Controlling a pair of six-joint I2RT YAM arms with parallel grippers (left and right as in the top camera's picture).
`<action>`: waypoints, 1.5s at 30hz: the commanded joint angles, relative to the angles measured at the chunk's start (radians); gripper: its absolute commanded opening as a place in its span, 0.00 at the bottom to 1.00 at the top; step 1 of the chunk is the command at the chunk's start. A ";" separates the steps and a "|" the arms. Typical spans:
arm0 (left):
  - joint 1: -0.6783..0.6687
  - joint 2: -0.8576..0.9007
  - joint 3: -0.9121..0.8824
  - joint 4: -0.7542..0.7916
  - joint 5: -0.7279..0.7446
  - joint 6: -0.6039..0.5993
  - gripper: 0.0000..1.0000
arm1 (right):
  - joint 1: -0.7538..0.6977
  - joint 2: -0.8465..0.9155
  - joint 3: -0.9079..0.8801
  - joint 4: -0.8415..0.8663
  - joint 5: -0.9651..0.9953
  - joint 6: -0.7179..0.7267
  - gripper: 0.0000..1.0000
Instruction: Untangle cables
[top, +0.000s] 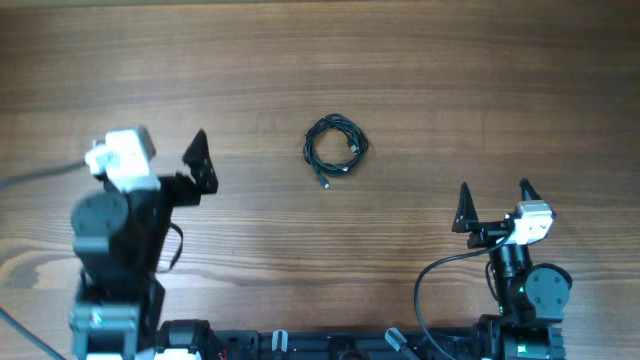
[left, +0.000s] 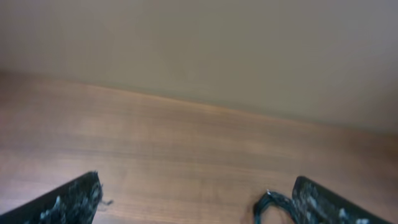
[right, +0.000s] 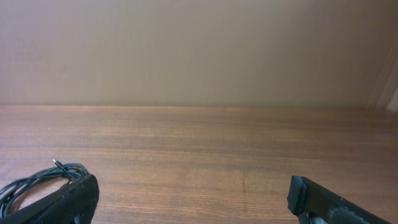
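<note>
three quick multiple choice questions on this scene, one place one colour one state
1. Where do the cables lie?
A) coiled near the middle of the table
B) at its far left corner
C) hanging off its near edge

2. What colour are they?
A) white
B) red
C) black

3. How is the right pincer?
A) shut on a cable
B) open and empty
C) shut on nothing

1 A: the coil sits on bare wood away from every edge.
2 C: each strand is black.
3 B: its jaws stand wide apart with nothing between.
</note>
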 joint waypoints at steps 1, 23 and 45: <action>0.006 0.161 0.220 -0.130 0.072 -0.012 1.00 | -0.005 -0.013 -0.003 0.003 0.017 0.013 1.00; 0.006 0.663 0.865 -0.491 0.072 0.091 1.00 | -0.005 -0.013 -0.003 0.003 0.016 0.014 1.00; 0.003 0.749 0.914 -0.478 0.095 0.175 1.00 | -0.005 -0.013 0.045 0.092 -0.157 0.239 1.00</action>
